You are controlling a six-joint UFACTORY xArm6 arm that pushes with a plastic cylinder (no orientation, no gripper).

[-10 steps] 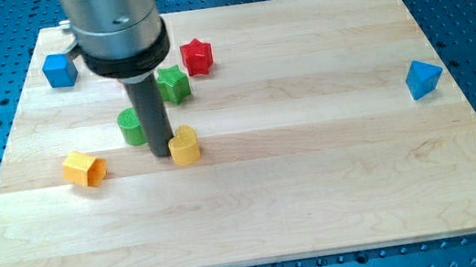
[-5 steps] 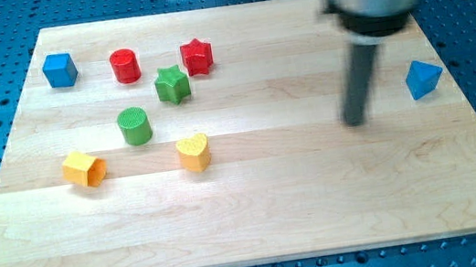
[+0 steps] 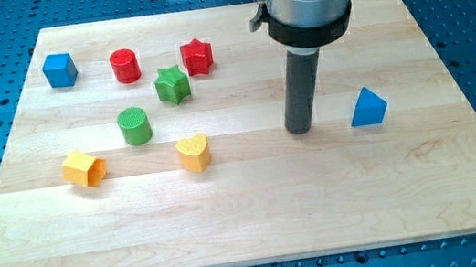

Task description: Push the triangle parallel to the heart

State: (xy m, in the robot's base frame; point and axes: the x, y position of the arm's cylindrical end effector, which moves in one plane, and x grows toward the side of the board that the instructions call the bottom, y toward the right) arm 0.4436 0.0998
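Observation:
The blue triangle (image 3: pixel 368 108) lies on the wooden board (image 3: pixel 248 206) at the view's right of centre. The yellow heart (image 3: pixel 193 152) lies left of centre, slightly lower in the view than the triangle. My tip (image 3: pixel 299 130) rests on the board between them, close to the triangle's left side with a small gap, and well to the right of the heart.
At the view's upper left lie a blue cube (image 3: pixel 59 69), a red cylinder (image 3: pixel 125 65), a red star (image 3: pixel 196 56) and a green star (image 3: pixel 172 84). A green cylinder (image 3: pixel 135 127) and a yellow block (image 3: pixel 83 168) lie left of the heart.
The blue triangle has shifted left and slightly down from the board's right edge. My tip swept from beside the heart to the right, then came back left to the triangle's left side.

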